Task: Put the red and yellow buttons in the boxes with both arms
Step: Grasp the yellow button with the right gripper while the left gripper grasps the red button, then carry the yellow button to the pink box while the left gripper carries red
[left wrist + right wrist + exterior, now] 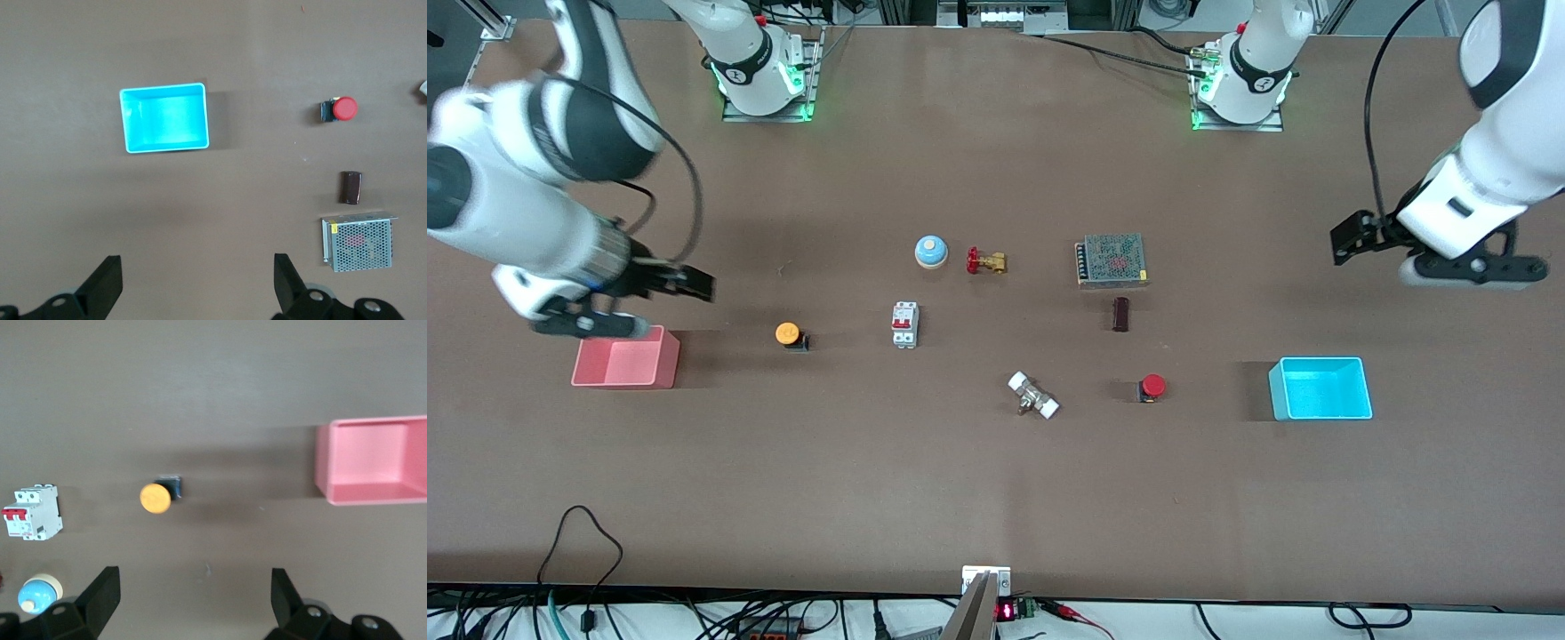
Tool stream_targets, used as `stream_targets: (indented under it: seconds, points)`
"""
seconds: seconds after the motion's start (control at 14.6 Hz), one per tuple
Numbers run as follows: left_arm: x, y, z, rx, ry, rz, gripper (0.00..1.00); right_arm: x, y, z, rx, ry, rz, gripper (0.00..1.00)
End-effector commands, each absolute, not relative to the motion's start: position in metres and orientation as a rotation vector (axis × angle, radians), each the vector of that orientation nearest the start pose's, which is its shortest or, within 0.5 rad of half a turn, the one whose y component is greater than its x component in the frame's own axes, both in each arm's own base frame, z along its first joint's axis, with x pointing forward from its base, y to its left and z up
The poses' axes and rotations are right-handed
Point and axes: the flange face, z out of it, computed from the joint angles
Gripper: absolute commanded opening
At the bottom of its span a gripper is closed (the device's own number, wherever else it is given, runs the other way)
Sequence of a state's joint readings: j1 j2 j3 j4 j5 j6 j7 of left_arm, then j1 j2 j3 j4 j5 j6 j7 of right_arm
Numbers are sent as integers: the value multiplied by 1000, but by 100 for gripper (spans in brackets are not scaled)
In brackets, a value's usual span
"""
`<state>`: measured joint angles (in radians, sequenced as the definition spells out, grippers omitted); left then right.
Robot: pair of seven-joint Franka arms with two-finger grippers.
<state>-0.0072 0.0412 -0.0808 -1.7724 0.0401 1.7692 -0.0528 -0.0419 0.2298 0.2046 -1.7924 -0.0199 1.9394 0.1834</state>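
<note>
Two robot arms reach over a brown counter (996, 498), neither holding anything. The right tool (591, 307) hangs beside the pink box (627, 360) at the right arm's end, its fingers (100, 593) spread wide and empty. The yellow button (787, 334) stands upright on the counter, between the pink box and a white circuit breaker (904, 324), toward the counter's middle from that tool. The left tool (1352, 240) hangs over bare counter at the left arm's end, also spread open and empty. The cyan box (1320, 388) sits nearer the front camera than the spot beneath it. The red button (1151, 388) stands upright between the cyan box and a white-capped fitting (1033, 396). Each button is closest to the arm on its own end, so each arm likely takes the nearer one
</note>
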Motion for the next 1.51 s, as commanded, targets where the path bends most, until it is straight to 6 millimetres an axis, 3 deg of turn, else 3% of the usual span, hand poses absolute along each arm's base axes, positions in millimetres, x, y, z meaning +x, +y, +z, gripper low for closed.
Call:
stream_targets:
  seconds: [0.0,0.14,0.34,0.55,0.69,0.76,0.89,1.31,1.44]
  points:
    - [593,-78,480,-3113,151,183,100,609,127,375,-3156,-103,125,100]
    - [614,-115,457,-3113,169,200,100,616,138,343,-3151,-94,97,100]
    - [656,-180,426,-3123,48,181,100,622,148,302,-3137,-117,73,100]
    - [676,-217,372,-3140,21,128,100,610,149,268,-3158,-174,60,100]
    - [692,-216,334,-3168,19,20,100,601,150,255,-3157,-152,41,100]
    - [689,-221,307,-3164,31,51,100,600,151,254,-3159,-133,42,100]
    - [680,-248,263,-3159,58,58,100,598,153,250,-3161,-138,48,100]
    - [669,-247,214,-3160,39,13,100,590,155,222,-3177,-219,31,100]
    - [662,-245,197,-3178,39,-57,94,589,160,215,-3170,-231,30,100]
